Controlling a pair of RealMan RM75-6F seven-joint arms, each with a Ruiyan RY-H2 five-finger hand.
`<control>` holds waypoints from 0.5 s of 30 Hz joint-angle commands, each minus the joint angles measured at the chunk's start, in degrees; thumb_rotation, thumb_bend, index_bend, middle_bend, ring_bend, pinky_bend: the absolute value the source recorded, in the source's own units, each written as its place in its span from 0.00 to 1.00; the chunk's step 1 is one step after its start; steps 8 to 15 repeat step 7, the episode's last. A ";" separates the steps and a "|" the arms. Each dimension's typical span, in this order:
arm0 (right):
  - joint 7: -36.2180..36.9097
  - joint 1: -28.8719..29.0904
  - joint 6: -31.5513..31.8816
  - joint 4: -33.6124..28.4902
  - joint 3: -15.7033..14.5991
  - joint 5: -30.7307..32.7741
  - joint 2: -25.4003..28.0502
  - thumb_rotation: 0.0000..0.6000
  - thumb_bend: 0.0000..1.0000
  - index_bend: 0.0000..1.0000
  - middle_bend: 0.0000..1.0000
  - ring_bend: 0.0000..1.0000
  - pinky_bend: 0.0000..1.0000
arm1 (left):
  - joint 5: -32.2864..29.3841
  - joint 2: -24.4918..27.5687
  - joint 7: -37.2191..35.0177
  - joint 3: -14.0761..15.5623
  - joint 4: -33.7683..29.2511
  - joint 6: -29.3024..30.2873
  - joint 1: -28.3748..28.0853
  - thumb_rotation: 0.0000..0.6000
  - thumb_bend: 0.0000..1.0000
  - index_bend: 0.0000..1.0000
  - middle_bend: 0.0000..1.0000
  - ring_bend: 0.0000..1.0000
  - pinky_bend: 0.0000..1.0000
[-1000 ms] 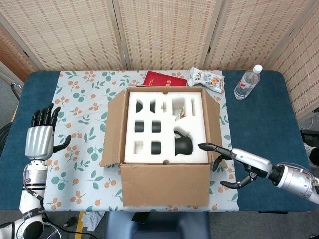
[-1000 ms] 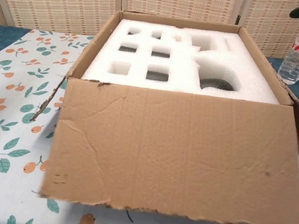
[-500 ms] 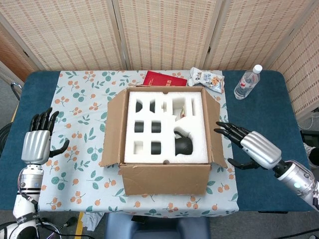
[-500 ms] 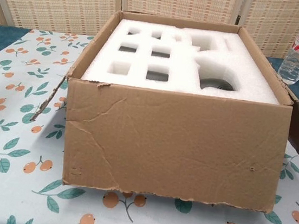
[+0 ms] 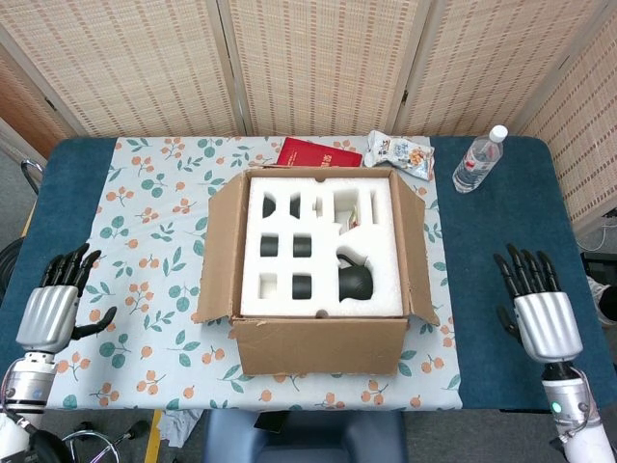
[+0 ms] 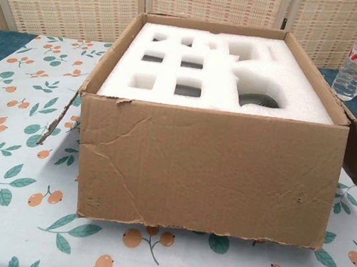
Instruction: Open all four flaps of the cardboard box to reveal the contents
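Hands empty, fingers spread: left hand (image 5: 46, 311) and right hand (image 5: 540, 313) at the table's near corners, well apart from the box (image 5: 318, 342). Corrugated brown box sits mid-table on a fruit-print cloth (image 5: 145, 241), flaps folded out, exposing white foam (image 5: 318, 217) with square cutouts and a dark teapot (image 5: 357, 280).

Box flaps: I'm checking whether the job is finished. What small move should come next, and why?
Probably none on the box: rest both hands. Its side and front flaps hang folded down or out, and the foam with the dark teapot lies uncovered. The back flap can't be made out. The left hand and right hand hang open, away from the box.
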 commanded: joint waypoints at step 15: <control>5.19 -4.16 -0.83 1.46 1.30 1.72 -0.25 1.00 0.42 0.00 0.00 0.00 0.00 | 4.84 -2.21 -6.12 1.55 6.32 4.75 4.15 0.83 0.35 0.00 0.00 0.01 0.02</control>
